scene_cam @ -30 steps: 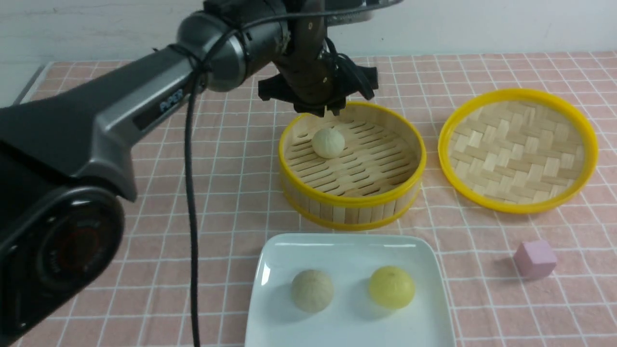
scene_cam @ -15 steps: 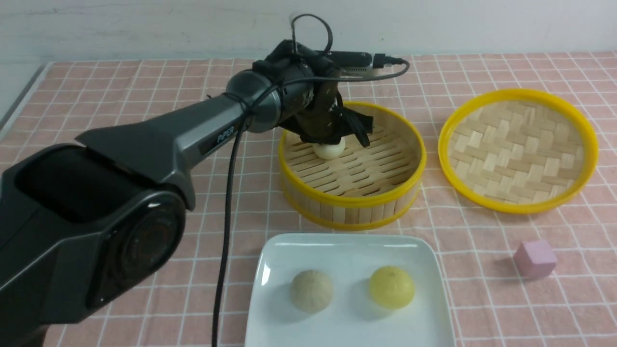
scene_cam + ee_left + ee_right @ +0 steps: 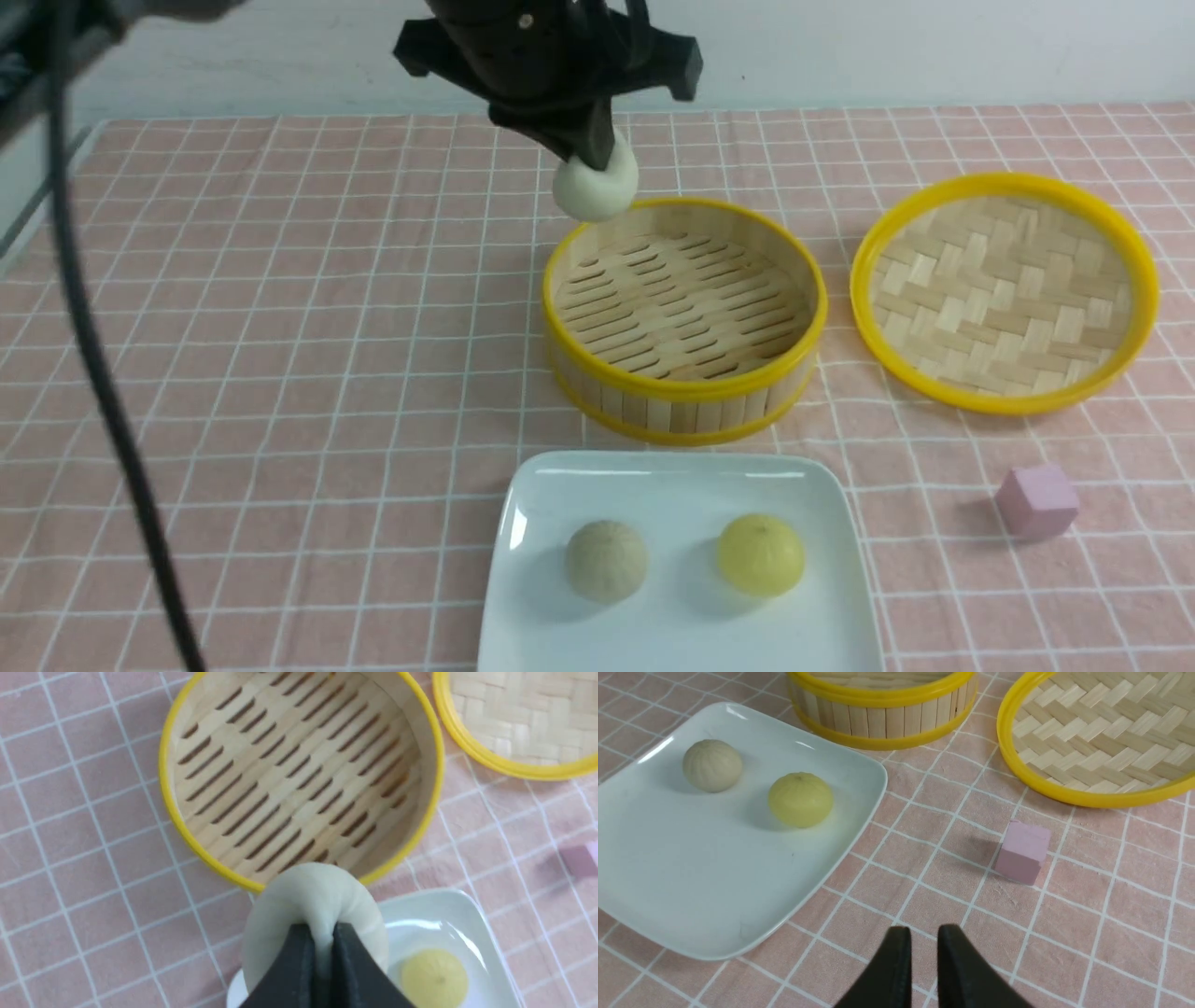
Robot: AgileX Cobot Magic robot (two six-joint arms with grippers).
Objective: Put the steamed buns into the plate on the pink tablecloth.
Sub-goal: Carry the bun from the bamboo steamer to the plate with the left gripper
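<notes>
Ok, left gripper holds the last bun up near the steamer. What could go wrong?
The left gripper pinches only a fold of the soft white bun, so it may slip free. The bamboo steamer sits close to the plate; a low path could clip its rim. Landing on the beige bun or yellow bun could roll them.

This looks like a robot test bench dressed as a dining table. A pink tablecloth (image 3: 280, 327) with a thin white grid covers the whole surface, and a plain white wall (image 3: 887, 47) stands behind it. The props are kitchenware: a yellow-rimmed bamboo steamer (image 3: 686, 387), its woven lid (image 3: 1004, 289) beside it, and a white plate (image 3: 672, 485) carrying a beige-grey bun (image 3: 607, 560) and a yellow bun (image 3: 760, 554). A small pink cube (image 3: 1036, 502) sits on the cloth near the lid. The black left gripper (image 3: 597, 159) pinching a pale bun (image 3: 595, 191) and a thick black cable (image 3: 103, 373) show the rig.
</notes>
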